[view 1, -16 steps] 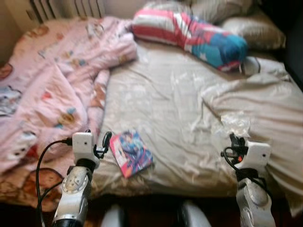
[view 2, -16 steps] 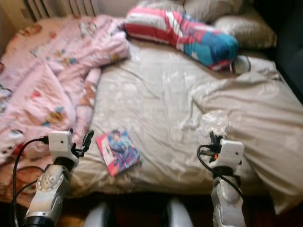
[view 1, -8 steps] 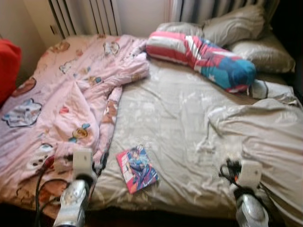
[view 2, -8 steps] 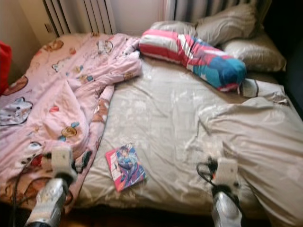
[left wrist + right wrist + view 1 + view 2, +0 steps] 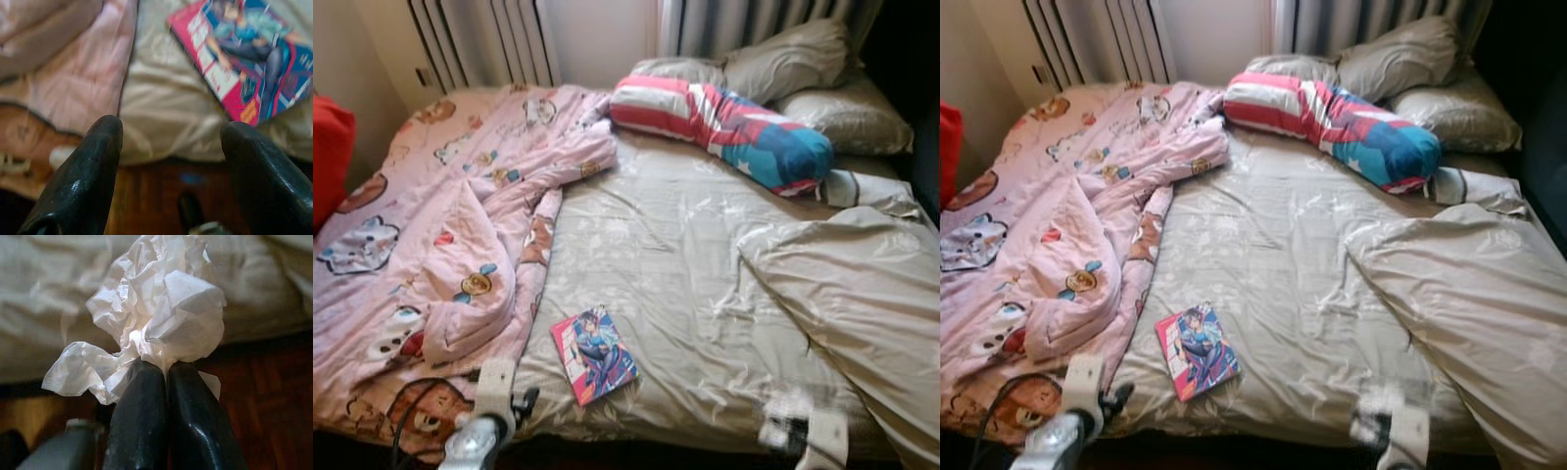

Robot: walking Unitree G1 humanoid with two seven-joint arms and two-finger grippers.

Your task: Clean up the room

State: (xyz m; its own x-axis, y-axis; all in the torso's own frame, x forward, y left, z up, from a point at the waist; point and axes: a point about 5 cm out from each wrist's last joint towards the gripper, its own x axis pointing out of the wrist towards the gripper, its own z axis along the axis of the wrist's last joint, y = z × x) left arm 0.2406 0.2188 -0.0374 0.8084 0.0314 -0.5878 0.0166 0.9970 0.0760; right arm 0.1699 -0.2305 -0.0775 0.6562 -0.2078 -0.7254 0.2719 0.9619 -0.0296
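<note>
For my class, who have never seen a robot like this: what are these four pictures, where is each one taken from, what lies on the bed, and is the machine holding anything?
This is a humanoid robot with two silver arms, each ending in a gripper of two black fingers. The two wide pictures come from the two eyes of a camera on its head, looking down at a bed. On it lie a pink blanket, a striped pillow, grey pillows, a grey duvet and a comic book near the front edge.

The two close pictures come from cameras on the wrists, looking along the fingers. The left gripper is open and holds nothing; the comic book lies just ahead of it. The right gripper is shut on a crumpled tissue, held off the front edge of the bed.
</note>
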